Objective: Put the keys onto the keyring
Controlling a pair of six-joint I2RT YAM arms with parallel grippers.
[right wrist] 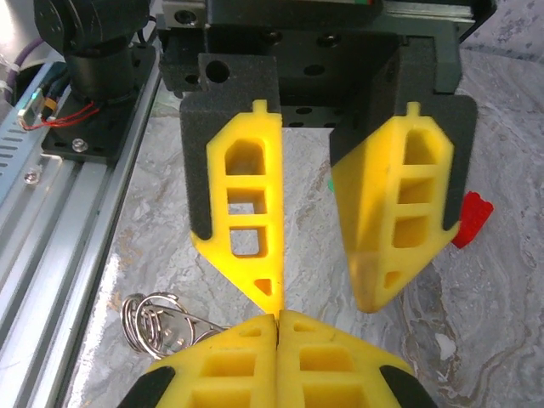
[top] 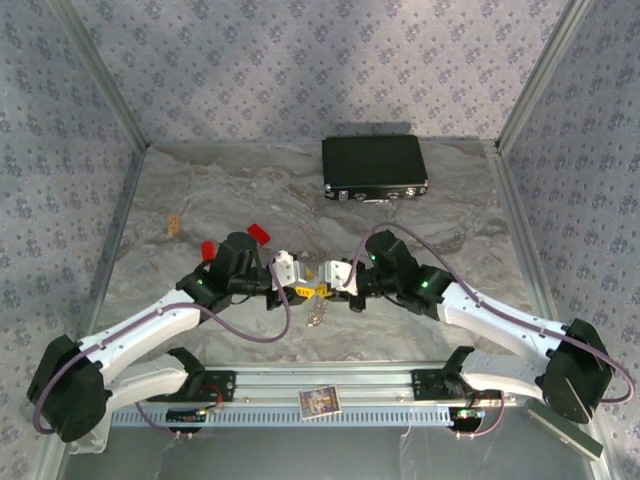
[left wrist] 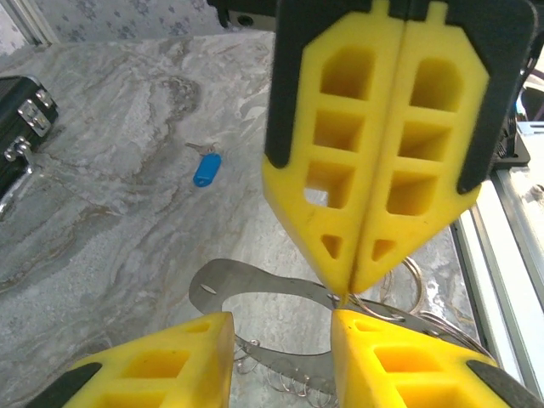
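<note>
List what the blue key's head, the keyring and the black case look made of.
The blue key's head: likely plastic, from its solid even colour and soft sheen. The keyring: metal, thin and silvery with bright glints on its loops. The black case: a dark hard shell, plastic or coated metal, I cannot tell; its latches look like shiny chromed metal.

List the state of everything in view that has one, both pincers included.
Left pincer: open, jaws apart at the keyring.
Right pincer: shut on the keyring.
Blue key: lying loose on the table, off the ring.
Black case: closed.
</note>
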